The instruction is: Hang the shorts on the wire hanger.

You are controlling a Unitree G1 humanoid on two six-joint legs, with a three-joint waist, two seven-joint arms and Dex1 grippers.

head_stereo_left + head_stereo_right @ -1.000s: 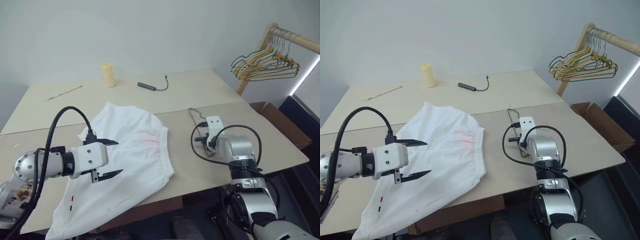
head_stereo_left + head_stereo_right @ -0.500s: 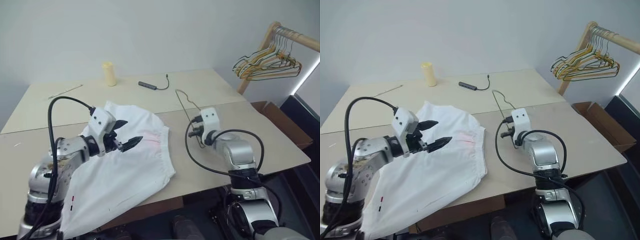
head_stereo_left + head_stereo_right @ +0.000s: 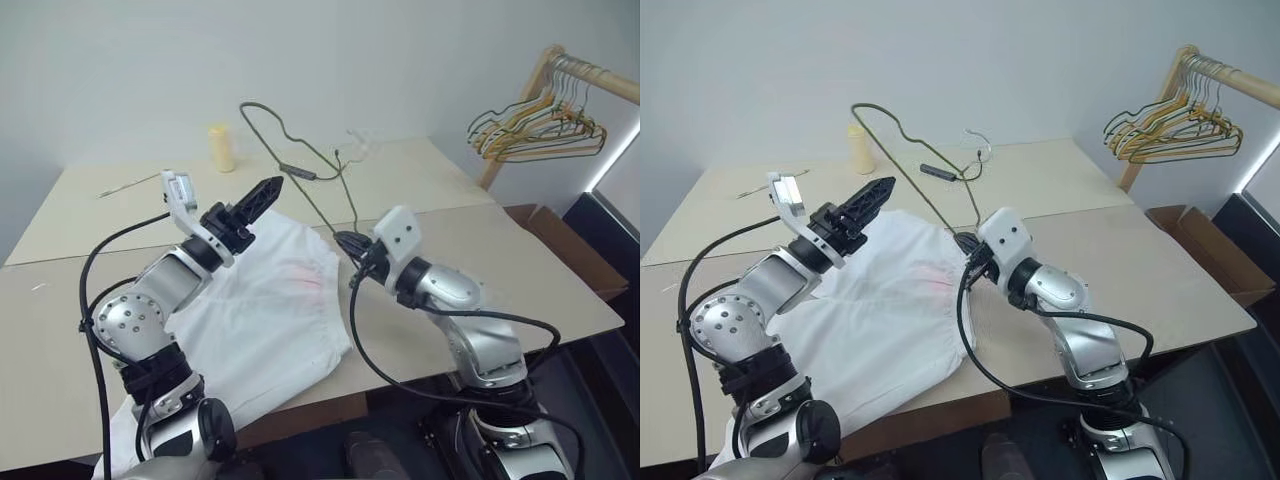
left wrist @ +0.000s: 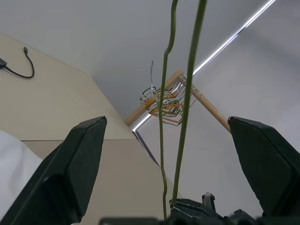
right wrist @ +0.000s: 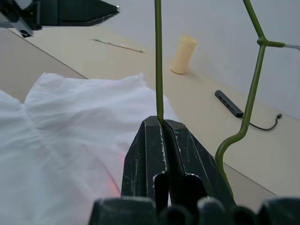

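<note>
Beige tabletop (image 3: 420, 180) carries the shorts (image 3: 265, 330), flat. Right hand (image 5: 162, 125) clamps the wire hanger (image 3: 300, 165) upright — presumably for threading. Left hand (image 3: 258, 195) spread wide (empty), raised beside the wire.

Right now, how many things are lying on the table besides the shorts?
3: a yellow cylinder at the far edge, a dark adapter with cable beside it, a thin stick far left. More may be hidden.

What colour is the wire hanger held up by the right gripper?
Olive green; the hanger shows best in the right wrist view.
</note>
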